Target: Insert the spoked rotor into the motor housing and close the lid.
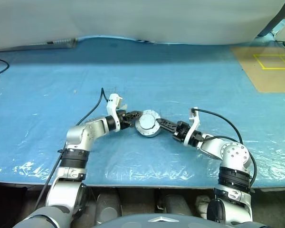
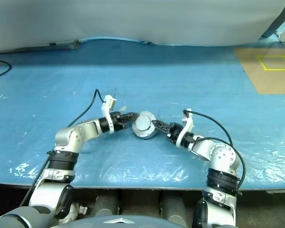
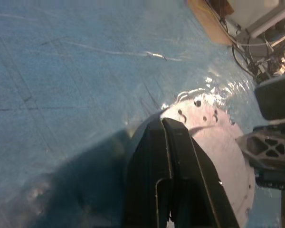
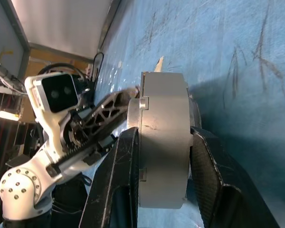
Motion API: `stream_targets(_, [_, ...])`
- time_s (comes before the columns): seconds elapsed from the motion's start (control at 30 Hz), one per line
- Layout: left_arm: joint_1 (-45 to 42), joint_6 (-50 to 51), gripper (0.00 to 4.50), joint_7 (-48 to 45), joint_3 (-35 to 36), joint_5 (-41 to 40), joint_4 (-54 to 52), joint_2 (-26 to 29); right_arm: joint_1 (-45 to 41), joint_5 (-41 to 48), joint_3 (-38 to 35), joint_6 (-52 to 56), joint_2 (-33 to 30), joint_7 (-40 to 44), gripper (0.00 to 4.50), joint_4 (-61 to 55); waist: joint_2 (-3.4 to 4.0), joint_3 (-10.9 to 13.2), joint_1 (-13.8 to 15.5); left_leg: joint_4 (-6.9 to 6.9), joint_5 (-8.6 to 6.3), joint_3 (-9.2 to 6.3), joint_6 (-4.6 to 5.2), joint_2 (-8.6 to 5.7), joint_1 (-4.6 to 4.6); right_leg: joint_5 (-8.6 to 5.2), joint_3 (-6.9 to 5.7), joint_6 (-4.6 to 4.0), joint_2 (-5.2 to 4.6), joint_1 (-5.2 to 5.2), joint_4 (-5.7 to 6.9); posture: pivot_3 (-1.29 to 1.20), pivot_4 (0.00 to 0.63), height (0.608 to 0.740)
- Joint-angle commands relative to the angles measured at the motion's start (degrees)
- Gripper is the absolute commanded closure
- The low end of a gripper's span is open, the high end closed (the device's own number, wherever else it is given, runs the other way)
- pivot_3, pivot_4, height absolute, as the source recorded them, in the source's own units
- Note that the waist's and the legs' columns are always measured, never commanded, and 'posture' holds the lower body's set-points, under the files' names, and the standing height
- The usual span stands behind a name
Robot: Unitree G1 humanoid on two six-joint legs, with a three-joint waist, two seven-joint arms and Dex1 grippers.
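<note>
Left gripper: fingers pressed together, tips against the left side of the round silver assembly; the left wrist view shows them lying over its pale perforated face. Whether anything thin is pinched between them, cannot tell.

Centre: motor housing held up off the blue-covered desk, between the two grippers, held roughly level. In the right wrist view it reads as a thick silver drum with a seam line round it. Lid and housing look mated, though the seam cannot be judged fully closed. Spoked rotor not visible separately; judged to be already inside.

Right gripper: fingers straddling the drum's two flat faces, clamped on the housing.

Progress, as a judgement: insertion done, lid on or nearly so. Left: pressing the lid fully home, setting the assembly down.
</note>
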Motion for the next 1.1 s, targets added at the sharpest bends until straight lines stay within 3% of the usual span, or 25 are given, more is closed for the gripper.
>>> stream_targets(0.03, [-1.82, 0.62, 3.57, 1.91, 5.13, -3.72, 0.15, -0.55, 0.49, 3.53, 0.67, 1.15, 1.14, 0.07, 3.35, -1.73, 0.01, 0.01, -0.03, -0.01, 0.0, 0.0, 0.0, 0.0, -0.01, 0.0, 0.0, -0.01, 0.0, -0.01, 0.0, 0.0, 0.15, 0.74])
stream_targets(0.23, [-1.65, 4.43, 1.45, 5.69, 12.37, -10.33, 0.21, -1.99, -1.93, 8.68, -4.99, 0.21, 3.4, -4.23, 3.35, -0.1, 0.02, 0.02, 0.15, -0.02, 0.0, -0.04, -0.01, -0.05, -0.24, 0.02, -0.03, 0.02, -0.02, -0.19, -0.01, 0.0, 0.15, 0.74])
stream_targets(0.37, [0.23, 9.38, 0.05, 10.36, 19.63, -18.9, -1.43, -4.29, -5.77, 13.1, -9.61, -2.06, 4.37, -8.76, 3.35, 2.02, 0.05, 0.05, 0.08, 0.05, 0.01, -0.08, -0.01, -0.05, -0.47, 0.06, -0.06, 0.09, -0.03, -0.31, 0.01, 0.0, 0.15, 0.74])
stream_targets(0.53, [3.16, 13.09, 0.0, 15.49, 24.47, -26.85, -2.01, -6.94, -10.22, 16.61, -11.17, -4.41, 4.27, -12.49, 3.35, 4.7, 0.05, 0.07, 0.09, 0.06, 0.01, -0.09, -0.01, -0.03, -0.69, 0.1, -0.1, 0.15, -0.01, -0.33, 0.02, 0.0, 0.15, 0.74])
stream_targets(0.8, [4.88, 13.33, 0.0, 18.96, 24.44, -33.18, -2.26, -10.7, -13.8, 18.81, -8.03, -6.76, 5.26, -14.72, 3.35, 7.15, 0.04, 0.09, 0.17, 0.1, 0.01, -0.14, -0.01, -0.02, -0.8, 0.16, -0.16, 0.25, -0.01, -0.34, 0.03, 0.0, 0.15, 0.74])
stream_targets(1.1, [5.53, 11.62, 0.0, 19.17, 22.67, -37.38, -1.76, -14.1, -11.64, 22.02, -4.08, -5.32, 7.13, -16.56, 3.35, 5.38, 0.03, 0.1, 0.2, 0.13, 0.01, -0.16, -0.01, -0.02, -0.8, 0.18, -0.18, 0.3, -0.01, -0.33, 0.06, 0.0, 0.15, 0.74])
